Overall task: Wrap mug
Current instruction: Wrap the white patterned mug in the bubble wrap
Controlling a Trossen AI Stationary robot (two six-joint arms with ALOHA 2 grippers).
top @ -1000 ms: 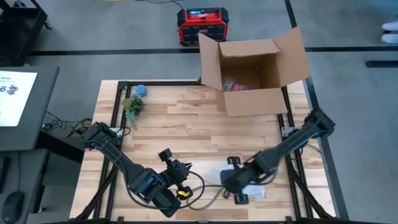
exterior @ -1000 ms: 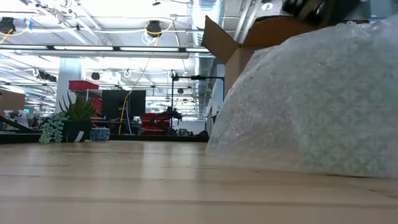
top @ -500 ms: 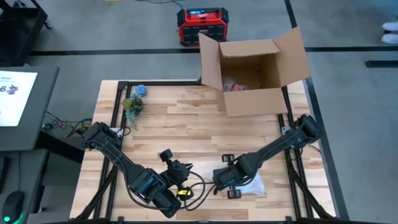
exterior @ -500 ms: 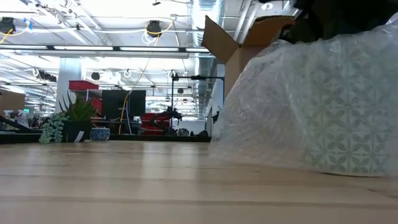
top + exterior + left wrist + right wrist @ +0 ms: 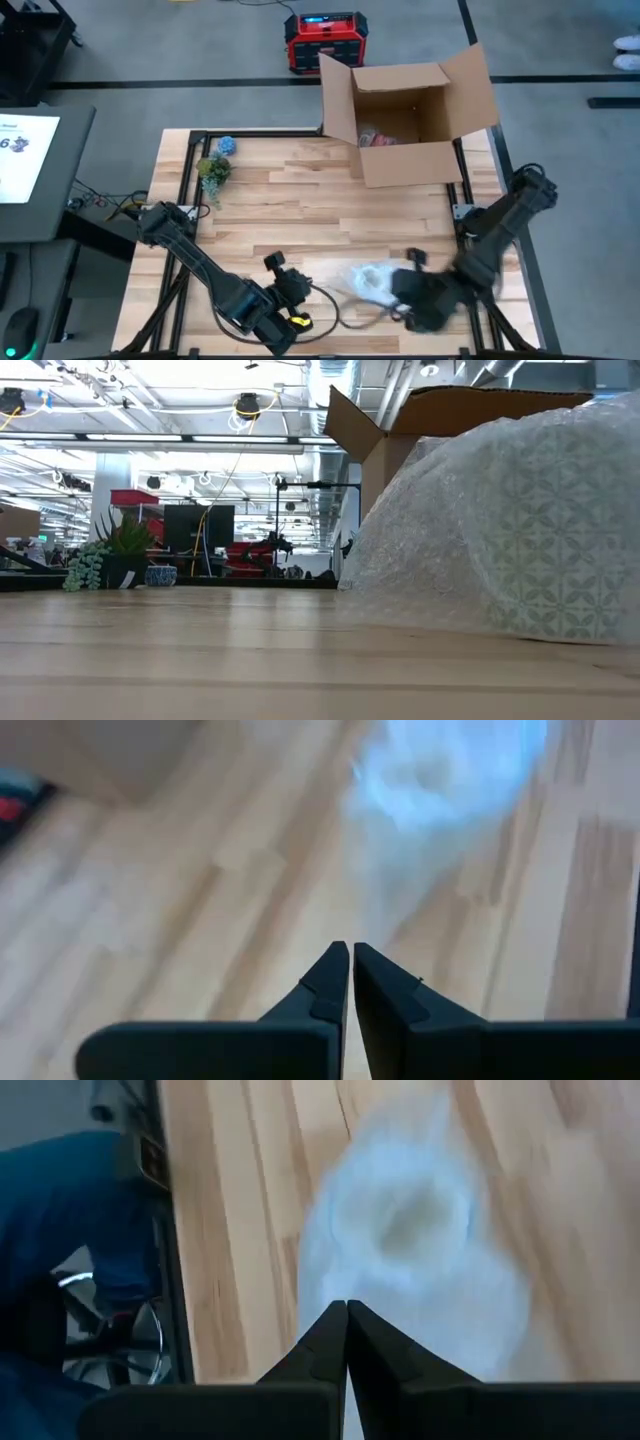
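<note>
A bundle of clear bubble wrap (image 5: 370, 281) lies on the wooden table near its front edge; it fills the right of the low view (image 5: 500, 530). The mug shows through the wrap. My right gripper (image 5: 412, 292) stands just right of the bundle, its fingers (image 5: 346, 1312) shut, with the bundle (image 5: 400, 1230) ahead of them. My left gripper (image 5: 292, 288) waits left of the bundle, shut with nothing between its fingers (image 5: 350, 952); the bundle (image 5: 450, 770) lies farther ahead of it. My right gripper's shut fingertips (image 5: 340, 1320) point at the near side of the bubble wrap bundle (image 5: 380, 1295). Whether they touch it I cannot tell.
An open cardboard box (image 5: 410, 110) stands at the far right of the table, with things inside. A small plant (image 5: 213, 170) and a blue object (image 5: 227, 145) sit at the far left. A black cable (image 5: 335, 312) loops on the table between the grippers.
My right gripper first slid over the bundle toward the table's left, then swung back off it toward the right edge. The bundle, covered by the arm before, now lies uncovered. My left gripper has shifted slightly toward the near edge.
</note>
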